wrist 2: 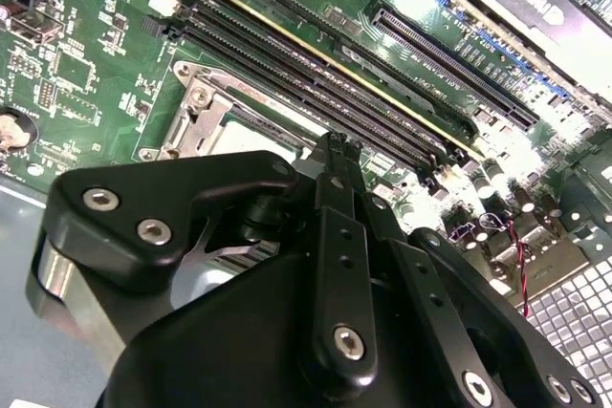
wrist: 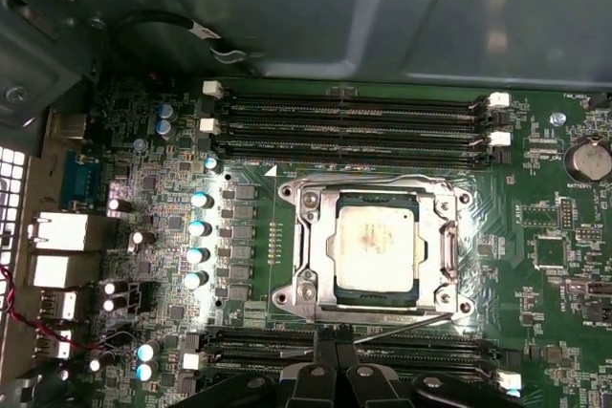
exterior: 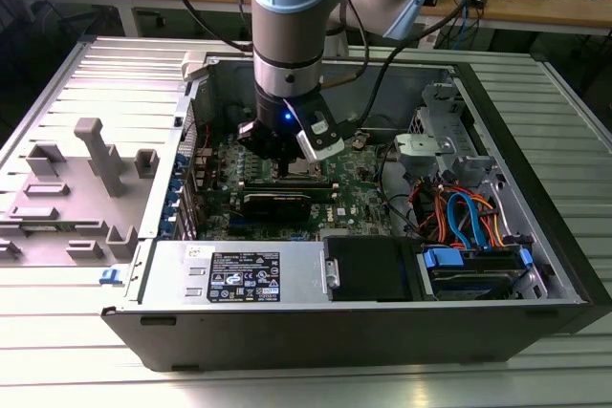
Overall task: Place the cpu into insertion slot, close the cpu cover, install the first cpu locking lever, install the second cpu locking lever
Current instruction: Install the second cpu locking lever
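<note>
The cpu (wrist: 373,244) is sitting flat in the insertion slot (wrist: 306,279) on the green motherboard (wrist: 535,198), between two banks of long black memory slots (wrist: 349,121). The cpu cover (wrist: 432,236) is lying down around the chip, its window showing the dull metal top, so placing and cover-closing look done.

Levers: a thin wire lever (wrist: 359,182) is running along the side of the socket nearest the upper memory bank and appears seated flat. A second thin lever (wrist: 397,325) is running slantwise at the opposite side, just by the gripper; it looks not fully latched, though I cannot tell for sure. My read: roughly three of four steps finished, with the last lever in hand.

The gripper (wrist: 335,355) is hanging low inside the open computer case (exterior: 535,284), just beside the socket's edge, its tips close to that slanted lever. The jaws are drawn narrow, nearly together, and are not carrying the chip. Whether they are pressing on the lever I cannot tell.

In the second wrist view the gripper's (wrist 2: 339,155) black linkage is covering most of the socket; one corner of the insertion slot (wrist 2: 196,97) is showing beside the memory slots (wrist 2: 316,78). In the exterior view the gripper (exterior: 287,161) is standing over the middle of the board.
</note>
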Robot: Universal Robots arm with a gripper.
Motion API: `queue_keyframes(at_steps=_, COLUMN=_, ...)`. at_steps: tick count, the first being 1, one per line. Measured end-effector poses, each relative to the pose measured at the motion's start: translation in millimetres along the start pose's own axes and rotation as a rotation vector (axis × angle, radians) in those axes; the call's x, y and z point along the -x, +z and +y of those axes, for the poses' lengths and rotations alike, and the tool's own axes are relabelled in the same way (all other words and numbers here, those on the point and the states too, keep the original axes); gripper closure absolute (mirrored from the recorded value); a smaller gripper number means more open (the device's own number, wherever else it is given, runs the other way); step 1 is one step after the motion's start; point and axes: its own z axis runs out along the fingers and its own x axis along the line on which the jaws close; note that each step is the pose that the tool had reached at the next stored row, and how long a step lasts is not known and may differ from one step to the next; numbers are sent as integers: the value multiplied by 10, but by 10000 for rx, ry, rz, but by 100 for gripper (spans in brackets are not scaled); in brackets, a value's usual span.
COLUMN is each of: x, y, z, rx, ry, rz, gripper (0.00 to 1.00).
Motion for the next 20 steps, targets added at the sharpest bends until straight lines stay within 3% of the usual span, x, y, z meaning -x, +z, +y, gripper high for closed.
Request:
queue_keyframes(at_steps=1, x=4, y=15, z=-2, rx=7, ry=14, rz=140, gripper=89)
queue_keyframes(at_steps=3, x=3, y=41, z=-4, rx=9, ry=25, rz=216, gripper=89)
queue_keyframes(at_steps=7, x=5, y=71, z=-8, rx=13, ry=25, rz=239, gripper=89)
queue_keyframes(at_steps=11, x=4, y=82, z=-9, rx=50, ry=36, rz=337, gripper=89)
queue_keyframes(at_steps=20, x=-14, y=117, z=-11, rx=107, ry=1, rz=345, gripper=89)
